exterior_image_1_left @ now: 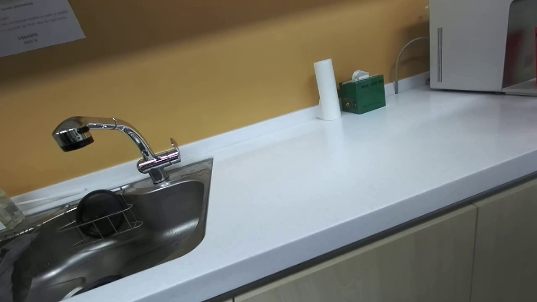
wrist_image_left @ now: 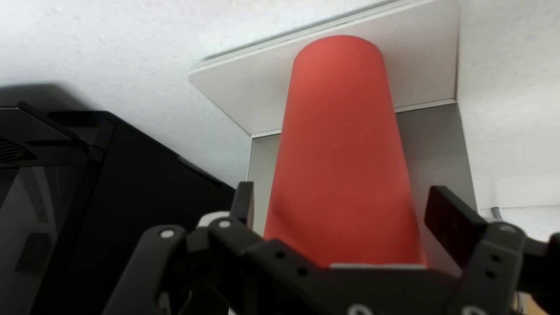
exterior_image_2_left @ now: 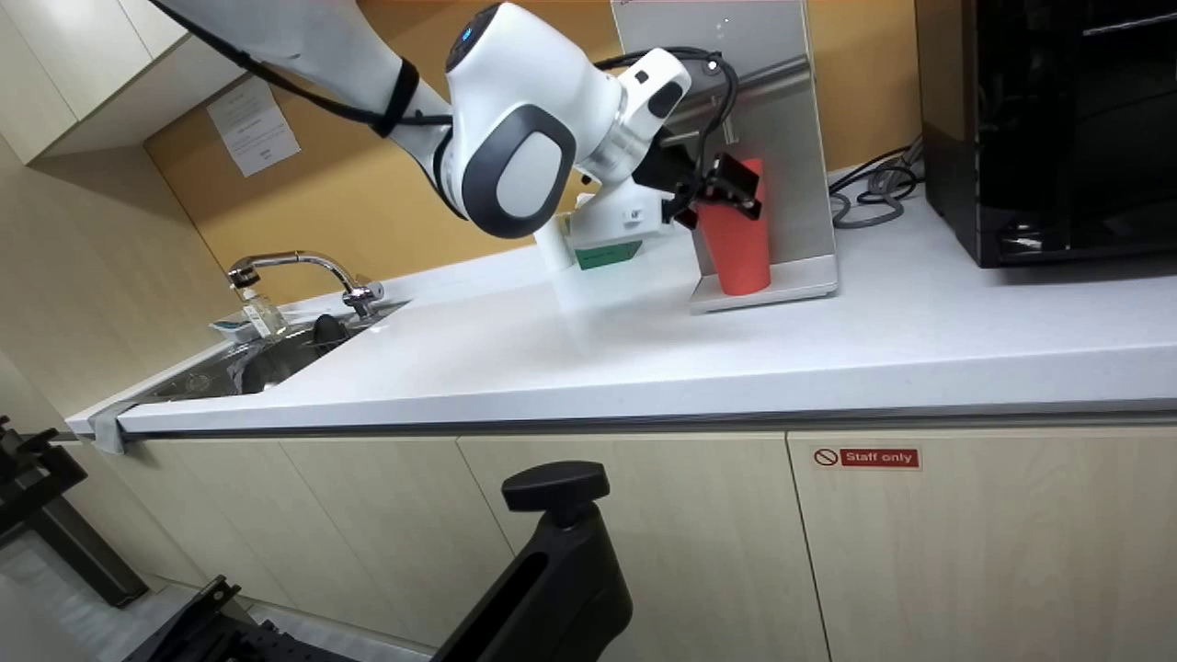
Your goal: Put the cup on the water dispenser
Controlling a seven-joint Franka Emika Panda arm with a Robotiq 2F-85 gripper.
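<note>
In an exterior view, left to right: metal sink (exterior_image_2_left: pixel 276 370) set in the desk (exterior_image_2_left: pixel 515 349), chrome tap (exterior_image_2_left: pixel 303 258) at its back edge. White arm (exterior_image_2_left: pixel 524 92) hangs over the desk. Behind it, partly hidden: white roll (exterior_image_2_left: pixel 553 246) and green tissue box (exterior_image_2_left: pixel 611 256), side by side near the wall (exterior_image_2_left: pixel 395 221). Then the tool (exterior_image_2_left: pixel 720 213): fingers (wrist_image_left: pixel 453 223) spread wide, one either side of the red cup (exterior_image_2_left: pixel 738 248); wrist view shows a gap between each finger and the cup. Cup stands upright on the ledge (exterior_image_2_left: pixel 805 279) of the water dispenser (exterior_image_2_left: pixel 791 147), base touching it. Black appliance (exterior_image_2_left: pixel 1057 129) at far right, well apart from the cup.
</note>
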